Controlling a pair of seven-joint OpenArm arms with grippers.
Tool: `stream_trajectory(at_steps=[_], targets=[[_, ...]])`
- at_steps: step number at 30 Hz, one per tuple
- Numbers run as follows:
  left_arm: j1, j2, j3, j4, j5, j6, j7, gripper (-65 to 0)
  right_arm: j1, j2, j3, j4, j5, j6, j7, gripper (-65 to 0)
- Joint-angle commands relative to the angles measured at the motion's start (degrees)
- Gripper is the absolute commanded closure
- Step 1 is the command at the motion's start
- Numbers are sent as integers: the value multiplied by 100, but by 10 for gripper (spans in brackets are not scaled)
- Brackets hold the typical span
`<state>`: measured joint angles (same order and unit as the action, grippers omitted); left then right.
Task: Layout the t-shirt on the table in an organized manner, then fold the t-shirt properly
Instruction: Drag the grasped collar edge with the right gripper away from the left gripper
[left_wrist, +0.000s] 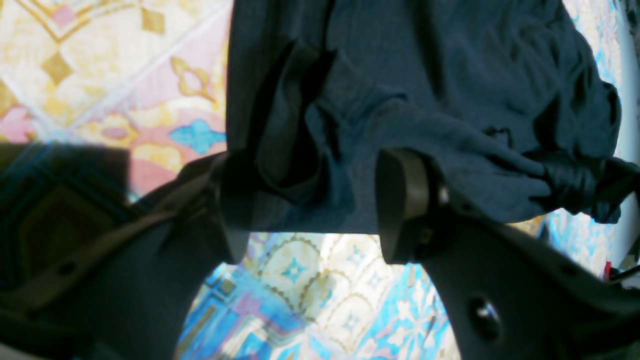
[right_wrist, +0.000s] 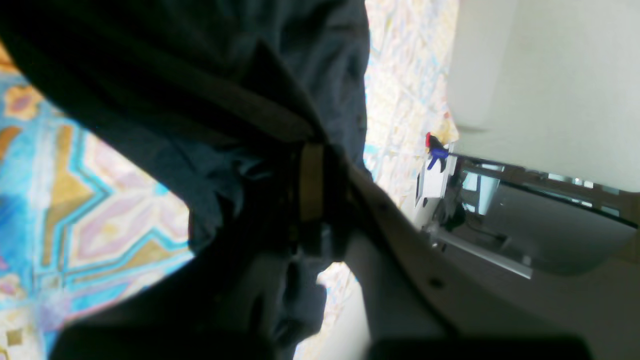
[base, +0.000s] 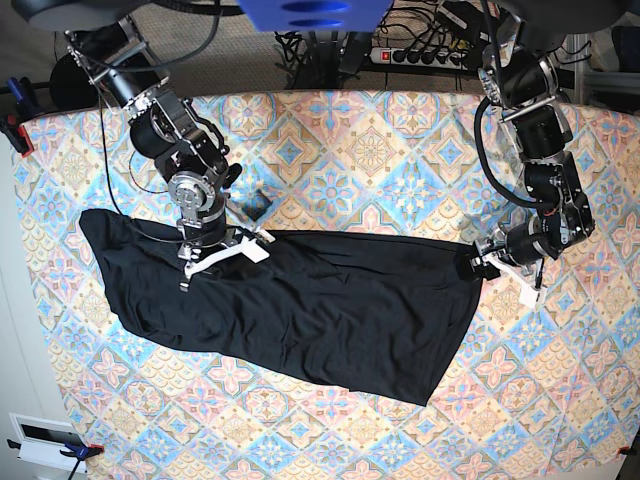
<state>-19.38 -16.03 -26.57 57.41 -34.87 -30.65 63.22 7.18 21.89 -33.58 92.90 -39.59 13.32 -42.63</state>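
Note:
The black t-shirt (base: 320, 310) lies spread over the patterned table (base: 380, 150), its upper edge drawn in a nearly straight line between my two grippers. My right gripper (base: 205, 258) sits on the shirt's upper left part. In the right wrist view that gripper (right_wrist: 310, 165) is shut on a pinch of the t-shirt (right_wrist: 200, 75) above the table (right_wrist: 100, 210). My left gripper (base: 478, 265) is at the shirt's right corner. Seen from the left wrist, the gripper (left_wrist: 312, 200) stands partly open, with bunched t-shirt (left_wrist: 425, 75) lying between its fingers (left_wrist: 400, 200) over the table (left_wrist: 100, 65).
A red clamp (base: 18, 135) grips the table's left edge and a blue clamp (base: 70, 452) sits at the front left corner beside a white box (base: 40, 440). Cables and a power strip (base: 430, 55) lie behind the table. A clamp (right_wrist: 435, 150) shows at the table's edge.

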Motion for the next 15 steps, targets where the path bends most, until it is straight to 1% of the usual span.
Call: stream_trajectory(at_steps=[1,4,8,10,12,14,15], targets=[[-133,-63,-11,101,-122,-33,-76,-364,69,40,22,-2,-54,-62,4,-1],[-133,-63,-11,101,-122,-33,-76,-364,253,31,22,-187,-54,-62,136,-2],[-133,-54,-11,101,-122,-33,-76,-364,262,22,22,-486,-54,-62,276,-14],[-124,-54,-11,101,-122,-33,-76,-364,297,-4,22,-530,-54,-62,276,-49],[-124,-54,-11,92,-122,-33,-76,-364,306,-163,22,-530,-54,-62,276,-95],[-124,-54,-3,92,-122,-33,-76,-364,297,-286,22,-530,-54,-62,276,-152],[-124,-54,-3,92,-122,-33,-76,-364,297,-294,22,-530,-54,-62,276,-180]])
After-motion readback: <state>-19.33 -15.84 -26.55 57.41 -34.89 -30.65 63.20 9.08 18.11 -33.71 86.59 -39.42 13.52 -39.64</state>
